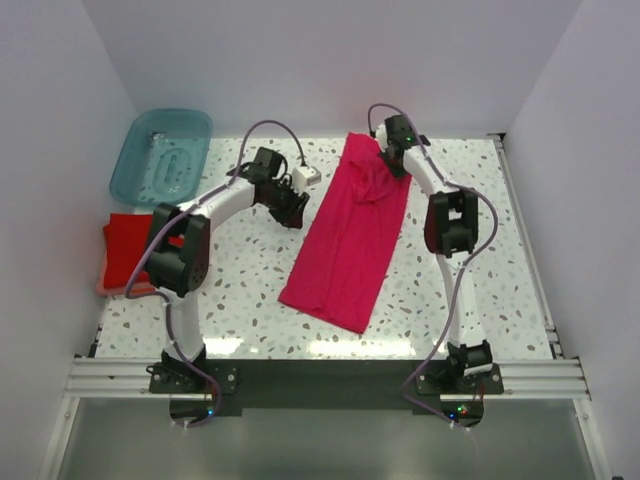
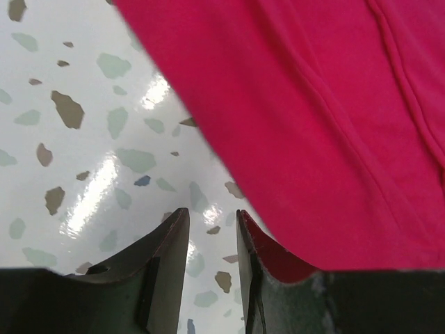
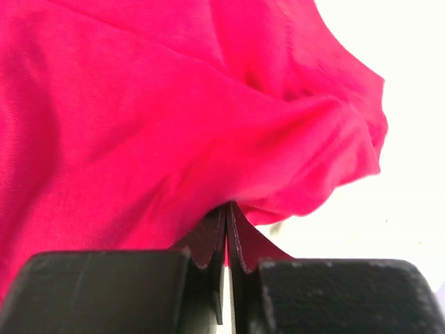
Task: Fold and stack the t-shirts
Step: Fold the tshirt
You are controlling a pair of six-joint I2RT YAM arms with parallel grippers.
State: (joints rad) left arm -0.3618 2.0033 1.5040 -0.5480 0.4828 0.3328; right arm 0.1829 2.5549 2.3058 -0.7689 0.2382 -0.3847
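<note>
Magenta-pink soft cloth t-shirt (image 1: 345, 240) is lying as a long strip across the speckled surface (image 1: 240, 300), the right hand (image 3: 227, 209) clenching its far end. The left hand (image 2: 212, 216) is hovering part-open and empty at its left edge; the fold likely needs a grasp there.

A lab test cell: bare white walls (image 1: 330, 60) around a speckled table (image 1: 240, 300), aluminium rails (image 1: 110, 378).
</note>
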